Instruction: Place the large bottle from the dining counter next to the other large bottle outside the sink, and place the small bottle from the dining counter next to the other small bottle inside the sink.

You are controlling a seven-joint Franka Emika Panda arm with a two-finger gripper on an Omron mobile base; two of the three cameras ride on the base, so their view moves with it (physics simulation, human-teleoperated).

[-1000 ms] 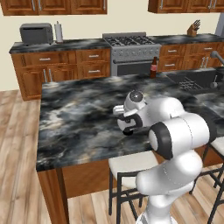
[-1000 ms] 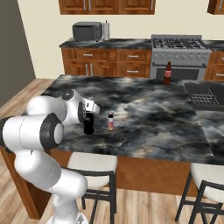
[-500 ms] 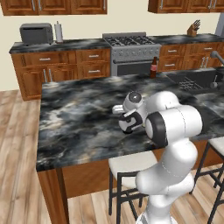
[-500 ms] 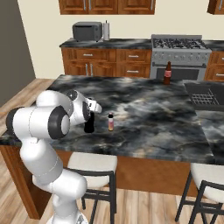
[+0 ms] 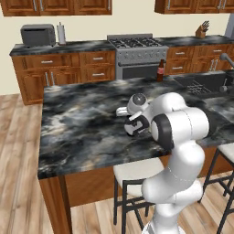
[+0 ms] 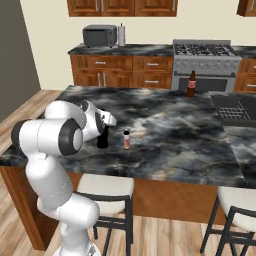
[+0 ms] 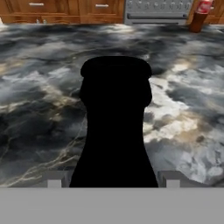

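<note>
The large bottle (image 7: 116, 122), tall and black, is held upright just above the dining counter (image 6: 175, 130) near its front left edge. My gripper (image 7: 113, 179) is shut on its upper part, one fingertip pressed against each side. From the right base view the gripper (image 6: 103, 131) covers the bottle's (image 6: 102, 142) upper part. The small bottle (image 6: 126, 140), pinkish-orange with a dark cap, stands just right of it. The other large bottle (image 6: 191, 83), brown with a red label, stands at the counter's far edge left of the sink (image 6: 235, 107). In the left base view the gripper (image 5: 135, 128) hangs low over the counter (image 5: 77, 123).
Stools (image 6: 105, 192) stand against the counter's near side below the arm. A grey faucet (image 5: 226, 59) rises beside the sink's grid rack (image 5: 199, 86). Beyond the floor gap are a stove (image 6: 207, 62) and wood cabinets with a microwave (image 6: 100, 36) on top.
The fingers have closed in on the black bottle. The arm's elbow has risen and swung over the counter edge. The black bottle has been lifted; the small bottle stands where it was.
</note>
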